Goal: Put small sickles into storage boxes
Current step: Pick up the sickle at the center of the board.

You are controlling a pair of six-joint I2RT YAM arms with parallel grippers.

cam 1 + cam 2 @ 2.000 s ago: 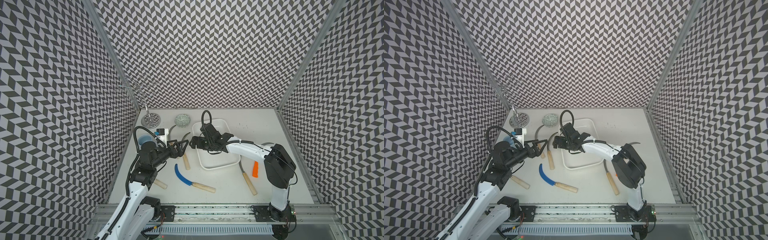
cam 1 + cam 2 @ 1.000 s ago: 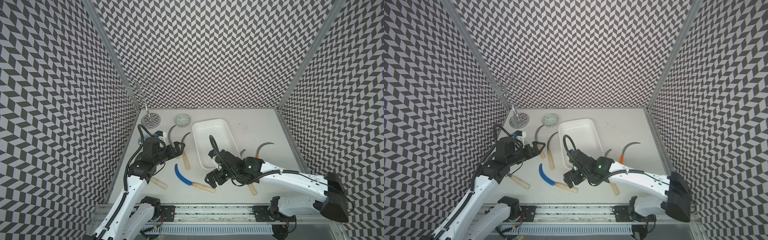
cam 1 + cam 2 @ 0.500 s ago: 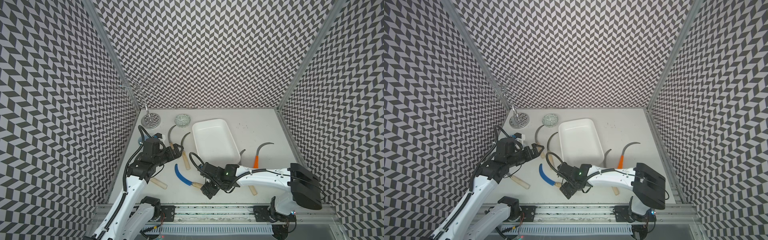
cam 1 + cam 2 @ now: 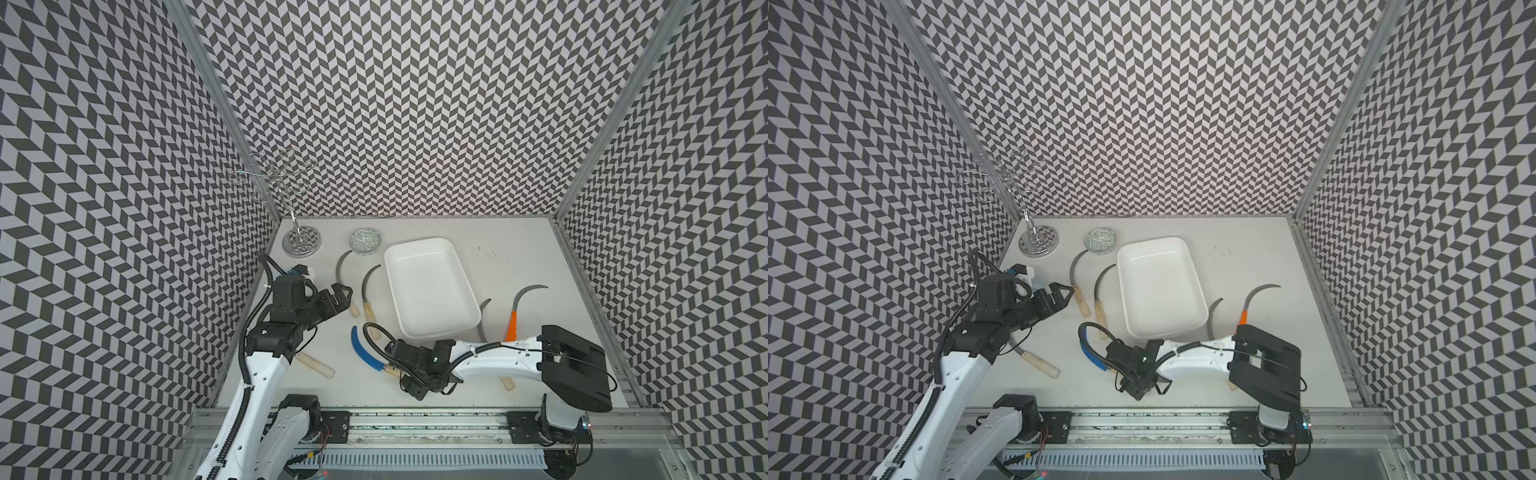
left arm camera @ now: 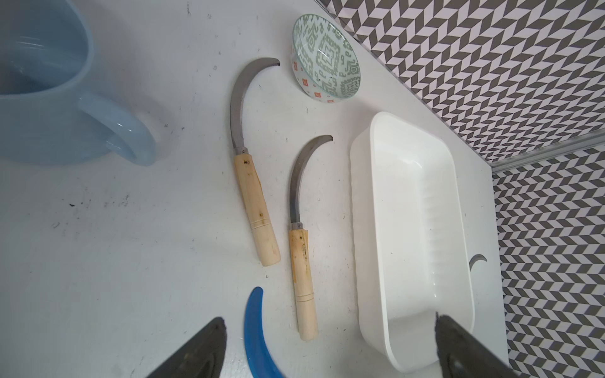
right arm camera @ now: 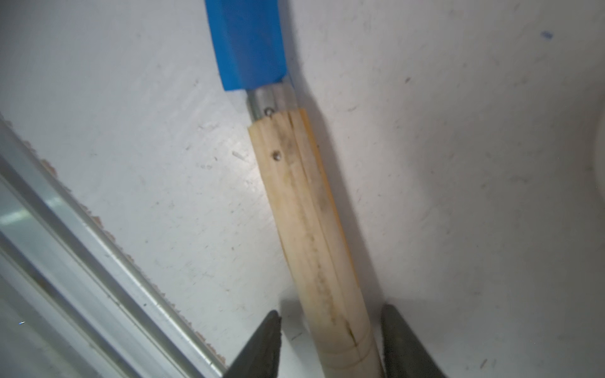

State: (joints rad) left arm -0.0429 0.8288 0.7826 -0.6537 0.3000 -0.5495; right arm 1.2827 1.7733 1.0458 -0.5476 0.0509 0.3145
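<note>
The white storage box lies empty mid-table, also in the left wrist view. The blue-bladed sickle lies in front of it. My right gripper is low over its wooden handle. The fingers straddle that handle with a gap still showing, so the right gripper is half open and closing. Two grey sickles lie left of the box. My left gripper hovers open beside them, holding nothing. An orange-handled sickle and a grey one lie right of the box.
Another sickle's handle pokes out from under the left arm. A patterned bowl and a metal stand sit at the back left. A light-blue mug stands near the left arm. The front rail runs close by the right gripper.
The right arm swung from the box down to the front and settled over the blue sickle's handle, its jaws narrowing. The left arm drew back a little, still open.
</note>
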